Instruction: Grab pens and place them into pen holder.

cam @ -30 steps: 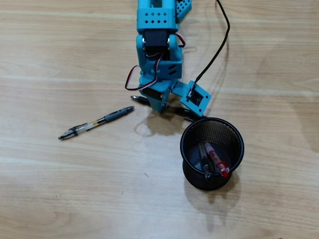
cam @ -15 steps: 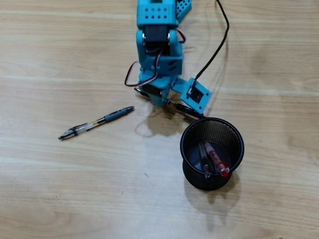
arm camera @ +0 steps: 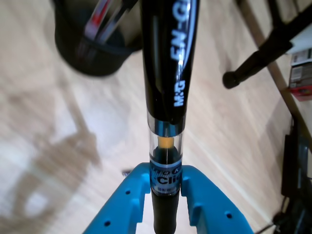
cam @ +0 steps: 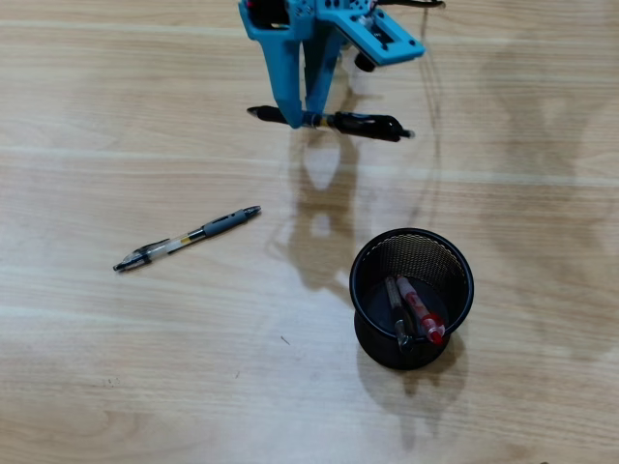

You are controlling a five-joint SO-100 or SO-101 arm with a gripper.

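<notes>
My blue gripper [cam: 308,120] is shut on a black pen [cam: 368,124] and holds it level above the table at the top of the overhead view. In the wrist view the same black pen [arm camera: 168,73] runs up from between the blue jaws of the gripper [arm camera: 165,183], with a clear section and gold band showing. The black mesh pen holder [cam: 387,253] stands at lower right with a red-and-white pen [cam: 420,311] and a clear pen [cam: 397,314] inside. A grey-and-clear pen [cam: 186,238] lies on the table at left. In the wrist view the pen holder [arm camera: 78,53] appears blurred at upper left.
A black cable [cam: 426,4] leaves the arm at the top edge. In the wrist view a black stand leg [arm camera: 263,51] reaches in over the edge of the wooden table, and dark gear sits at the right edge.
The gripper has lifted the black pen off the table and swung it up and away from the pen holder, toward the top of the overhead view. The other pens have not moved.
</notes>
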